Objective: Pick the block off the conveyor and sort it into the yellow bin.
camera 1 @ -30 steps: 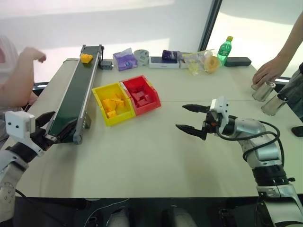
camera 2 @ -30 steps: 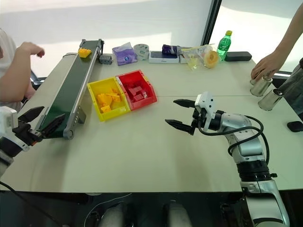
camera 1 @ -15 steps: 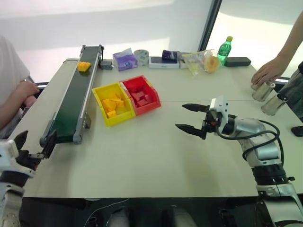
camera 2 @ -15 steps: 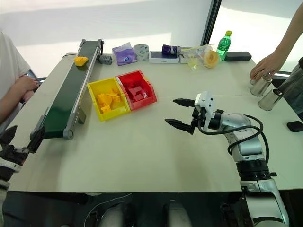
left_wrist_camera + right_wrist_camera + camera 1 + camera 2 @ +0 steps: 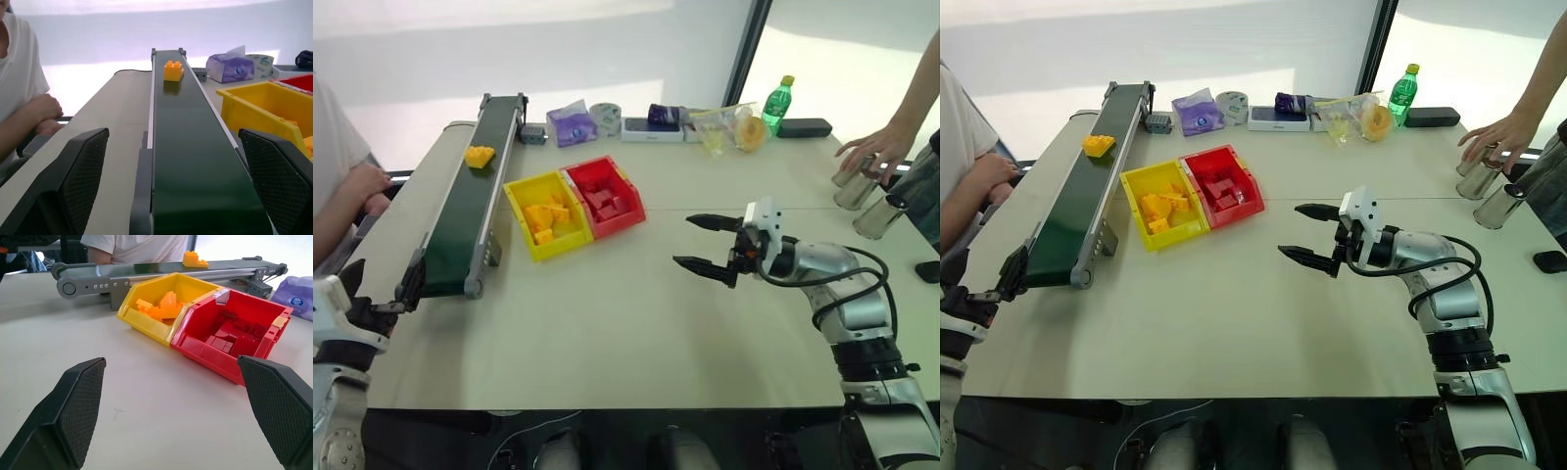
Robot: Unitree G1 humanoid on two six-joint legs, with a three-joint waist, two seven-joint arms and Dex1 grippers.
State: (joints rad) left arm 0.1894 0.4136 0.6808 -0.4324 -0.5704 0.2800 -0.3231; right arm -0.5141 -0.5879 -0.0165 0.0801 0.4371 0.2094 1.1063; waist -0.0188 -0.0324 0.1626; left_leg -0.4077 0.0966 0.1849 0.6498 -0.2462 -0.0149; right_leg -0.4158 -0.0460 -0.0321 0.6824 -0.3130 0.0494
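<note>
A small yellow-orange block (image 5: pixel 480 156) rides on the dark belt of the conveyor (image 5: pixel 460 220), in its far half. My left gripper (image 5: pixel 382 294) is open, just off the conveyor's near end at the table's left edge, and looks straight up the belt at the block (image 5: pixel 173 71). The yellow bin (image 5: pixel 515 211) stands right of the conveyor and holds several yellow-orange blocks. Out over the middle of the table, well right of the bins, my right gripper (image 5: pixel 685 241) hangs open and empty, its fingers pointing toward the yellow bin (image 5: pixel 146 323).
A red bin (image 5: pixel 625 211) with dark red blocks touches the yellow bin's right side. Along the far edge lie a purple tissue pack (image 5: pixel 572 124), boxes and a green bottle (image 5: pixel 777 102). A person's hand (image 5: pixel 873 147) rests by metal cans at right. Another person's arm (image 5: pixel 352 191) is at left.
The block has travelled down the belt toward me. My left gripper drew back from the conveyor's end to the table edge. The person at left pulled an arm back.
</note>
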